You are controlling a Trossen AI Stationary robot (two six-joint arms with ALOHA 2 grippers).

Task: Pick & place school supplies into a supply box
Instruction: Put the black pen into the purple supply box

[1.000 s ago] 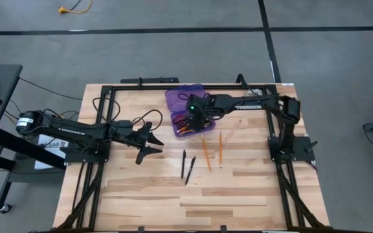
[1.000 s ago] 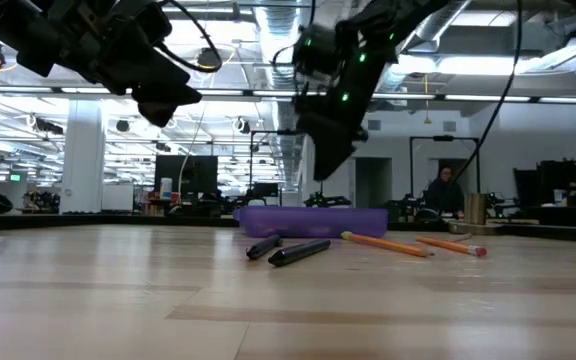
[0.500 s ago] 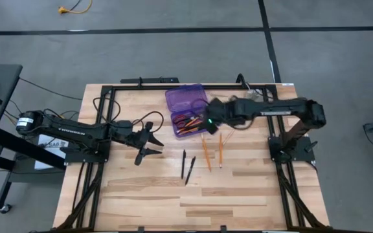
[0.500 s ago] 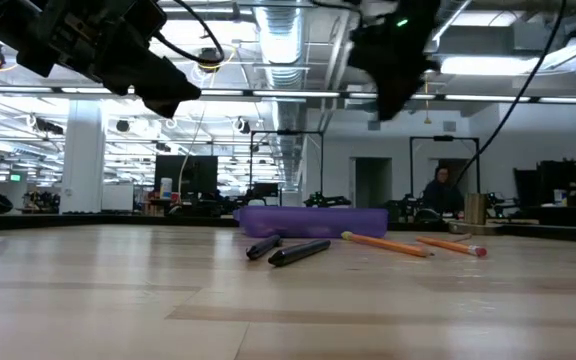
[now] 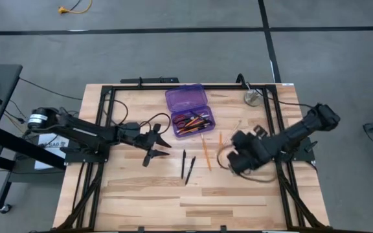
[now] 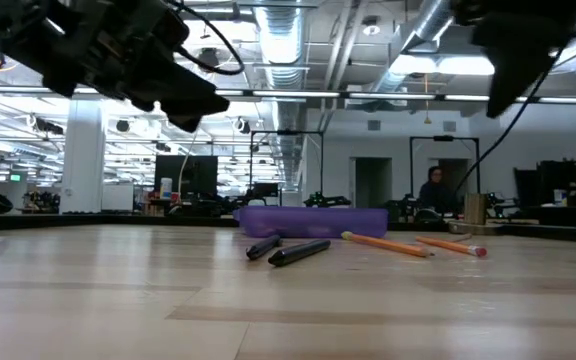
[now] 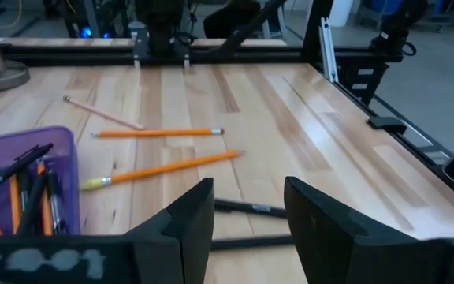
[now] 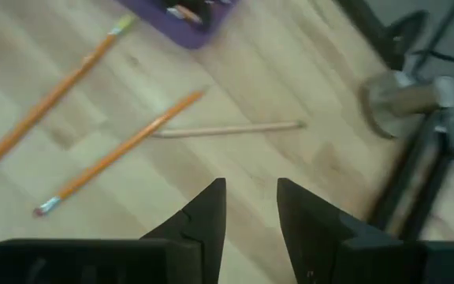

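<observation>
The translucent purple plastic supply box [image 5: 188, 108] lay open at the table's rear, part-filled. 2 orange pencils [image 5: 206, 152] and 2 black pens [image 5: 187, 168] remained loose. The right gripper [image 8: 249, 213] hovered open and empty; the left gripper [image 7: 247, 217] likewise. Risk: thin pencils could roll from a skewed pinch.

Translucent glossy plastic supply box [image 5: 186, 102] on a pale, smooth-planked wooden table [image 5: 147, 200].

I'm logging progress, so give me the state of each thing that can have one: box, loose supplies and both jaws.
supply box: lid open, supplies inside
orange pencils: loose on table
black pens: loose on table
left gripper: jaws open, empty
right gripper: jaws open, empty
</observation>
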